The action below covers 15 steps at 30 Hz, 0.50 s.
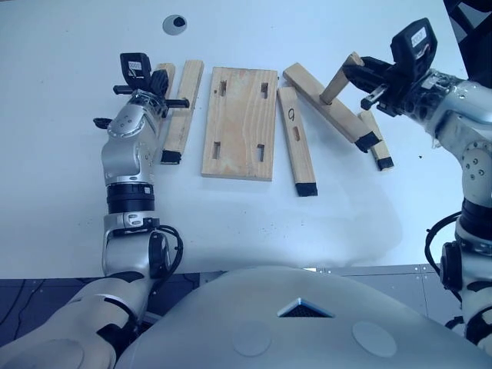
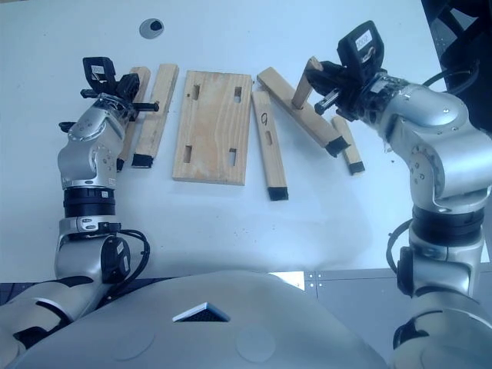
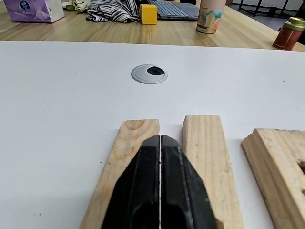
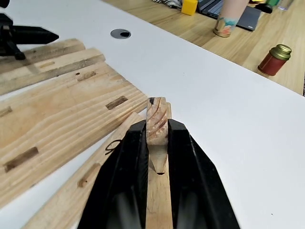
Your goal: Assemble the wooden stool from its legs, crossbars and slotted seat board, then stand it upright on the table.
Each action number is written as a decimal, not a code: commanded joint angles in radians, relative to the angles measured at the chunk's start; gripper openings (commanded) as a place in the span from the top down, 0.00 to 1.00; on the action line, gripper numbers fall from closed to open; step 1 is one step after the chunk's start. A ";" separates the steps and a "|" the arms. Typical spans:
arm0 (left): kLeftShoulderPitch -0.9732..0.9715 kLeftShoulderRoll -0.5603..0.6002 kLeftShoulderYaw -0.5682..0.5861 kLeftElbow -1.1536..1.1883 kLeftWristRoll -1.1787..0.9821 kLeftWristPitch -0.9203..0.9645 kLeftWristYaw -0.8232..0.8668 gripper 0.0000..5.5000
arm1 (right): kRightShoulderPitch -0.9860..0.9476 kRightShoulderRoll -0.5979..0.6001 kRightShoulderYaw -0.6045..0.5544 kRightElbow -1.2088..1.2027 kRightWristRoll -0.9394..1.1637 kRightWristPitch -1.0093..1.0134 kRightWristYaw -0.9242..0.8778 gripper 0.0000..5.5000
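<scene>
The slotted seat board (image 1: 238, 123) lies flat mid-table. Two legs (image 1: 184, 108) lie side by side left of it. My left gripper (image 3: 160, 140) hovers shut over the gap between them, holding nothing. Right of the board lies a leg marked with a pen (image 1: 296, 138). Beyond it, another leg (image 1: 327, 104) lies at an angle with a crossbar (image 1: 338, 81) standing tilted in its slot. My right gripper (image 4: 157, 129) is shut on the crossbar's upper end. A further crossbar (image 1: 377, 146) lies partly under the angled leg.
A round cable grommet (image 1: 175, 24) sits in the tabletop behind the left legs. Beyond the white table's far edge is a wooden desk with a red can (image 4: 272, 59), a cup (image 4: 224, 24) and a yellow block (image 3: 148, 13). The near half of the table is bare.
</scene>
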 commanded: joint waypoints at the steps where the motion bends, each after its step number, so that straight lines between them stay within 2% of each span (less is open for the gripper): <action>1: -0.006 -0.013 -0.002 0.014 0.006 -0.016 0.010 1.00 | -0.054 -0.047 0.053 0.000 -0.023 0.030 0.044 0.93; 8: 0.005 -0.027 0.000 0.014 0.006 -0.024 0.023 1.00 | -0.044 -0.119 0.153 0.021 -0.057 0.088 0.120 0.93; 15: 0.019 -0.033 0.006 0.010 0.006 -0.029 0.030 1.00 | -0.021 -0.109 0.131 0.064 -0.042 0.094 0.139 0.93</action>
